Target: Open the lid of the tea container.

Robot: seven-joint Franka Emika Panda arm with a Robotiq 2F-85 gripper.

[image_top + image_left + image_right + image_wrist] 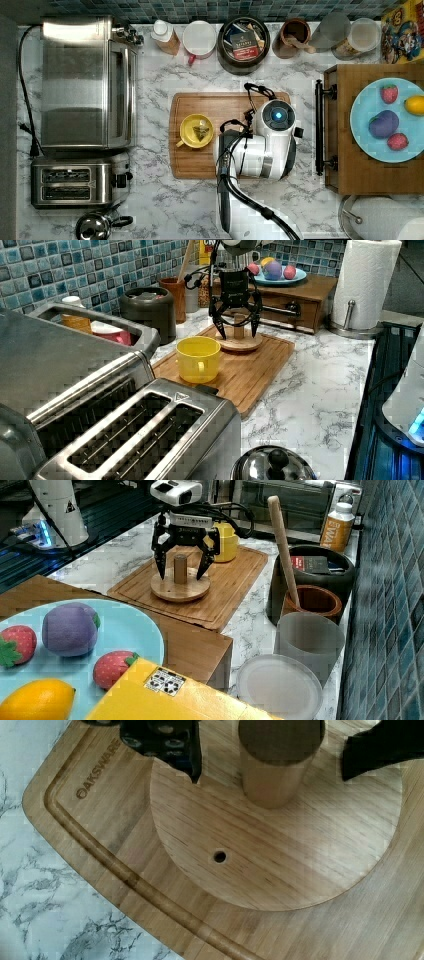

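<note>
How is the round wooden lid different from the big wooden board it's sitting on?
The lid is a round disc, while the cutting board is a large rectangle. The lid has an upright knob in its middle and a small hole; the cutting board is flat with a groove along its edge. The lid rests on the cutting board, between the open fingers of the gripper; the board rests on the marble counter. Both are light-brown wood.

Lid [180, 586]: pale wood, visible grain, matt. Cutting board [230, 587]: darker wood, smooth. Tea container [150, 307]: matt black. Counter [155, 95]: glossy marble look w/ grey veins. Toaster [145, 440] and oven [85, 82]: brushed metal. Mug [198, 359]: glossy yellow.
</note>
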